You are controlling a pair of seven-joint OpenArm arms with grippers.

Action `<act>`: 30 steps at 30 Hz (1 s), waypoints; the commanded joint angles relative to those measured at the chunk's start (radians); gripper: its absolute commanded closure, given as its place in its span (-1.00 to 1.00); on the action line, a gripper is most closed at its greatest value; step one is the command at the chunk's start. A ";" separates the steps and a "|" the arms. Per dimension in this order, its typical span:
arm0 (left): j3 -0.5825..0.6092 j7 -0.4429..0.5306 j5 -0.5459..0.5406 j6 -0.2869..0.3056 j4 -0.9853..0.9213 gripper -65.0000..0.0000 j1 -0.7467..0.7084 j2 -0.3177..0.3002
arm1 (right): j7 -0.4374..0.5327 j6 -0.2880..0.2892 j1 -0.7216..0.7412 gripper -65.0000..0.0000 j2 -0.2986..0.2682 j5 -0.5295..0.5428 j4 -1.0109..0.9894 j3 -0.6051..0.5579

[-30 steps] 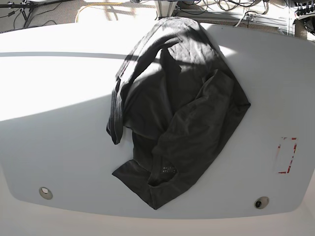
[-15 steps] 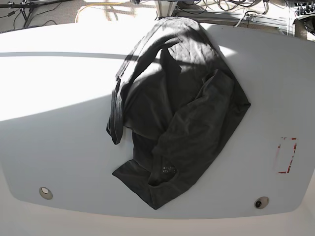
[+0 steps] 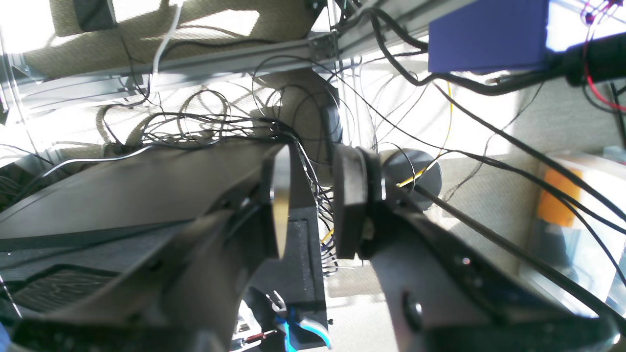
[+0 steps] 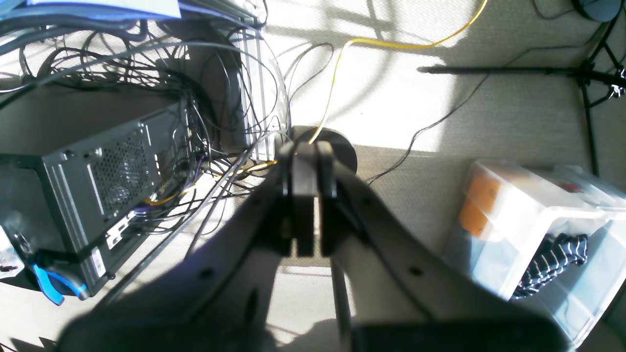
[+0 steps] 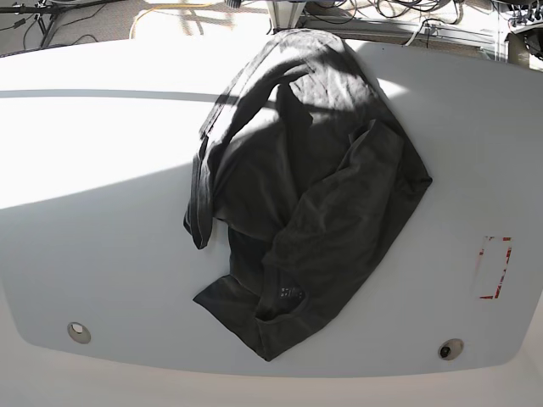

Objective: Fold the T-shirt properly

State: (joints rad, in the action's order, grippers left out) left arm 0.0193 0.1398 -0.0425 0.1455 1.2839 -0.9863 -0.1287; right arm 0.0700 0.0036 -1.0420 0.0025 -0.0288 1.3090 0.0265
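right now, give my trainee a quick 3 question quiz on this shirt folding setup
1. True or false: the T-shirt lies neatly folded on the white table.
2. Which gripper has its jaws apart? A) left gripper B) right gripper C) both
3. Fill in: the red-edged marking sits near the table's ____ edge in the base view.

Key:
1. False; it is a crumpled heap.
2. A; the right one is shut, and neither holds anything.
3. Right.
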 commanded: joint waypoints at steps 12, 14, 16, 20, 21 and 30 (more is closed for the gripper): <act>-0.100 -0.009 -0.005 -0.002 0.167 0.58 -0.117 -0.011 | 0.013 0.005 -0.135 0.98 -0.005 0.004 0.177 0.005; -0.108 -0.010 -0.005 -0.002 0.190 0.58 -0.128 -0.012 | 0.013 0.005 -0.148 0.98 -0.004 0.004 0.196 0.008; -0.114 -0.011 -0.006 -0.002 0.216 0.58 -0.140 -0.013 | 0.013 0.006 -0.160 0.98 -0.004 0.003 0.217 0.010; -0.116 -0.013 -0.006 -0.006 0.285 0.58 -0.173 -0.011 | 0.012 0.005 -0.198 0.98 -0.003 0.008 0.275 0.018; -0.113 -0.014 -0.005 -0.010 0.315 0.58 -0.188 -0.010 | 0.012 0.005 -0.214 0.99 -0.001 0.013 0.298 0.020; -0.106 -0.014 -0.015 -0.008 0.467 0.59 -0.257 -0.011 | 0.015 0.008 -0.295 0.98 0.002 0.065 0.464 0.022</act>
State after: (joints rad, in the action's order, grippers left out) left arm -0.0868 0.1093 -0.0532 0.1379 1.6878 -1.1931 -0.1398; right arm 0.0677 0.0074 -1.2724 0.0032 0.0086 1.6897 0.0517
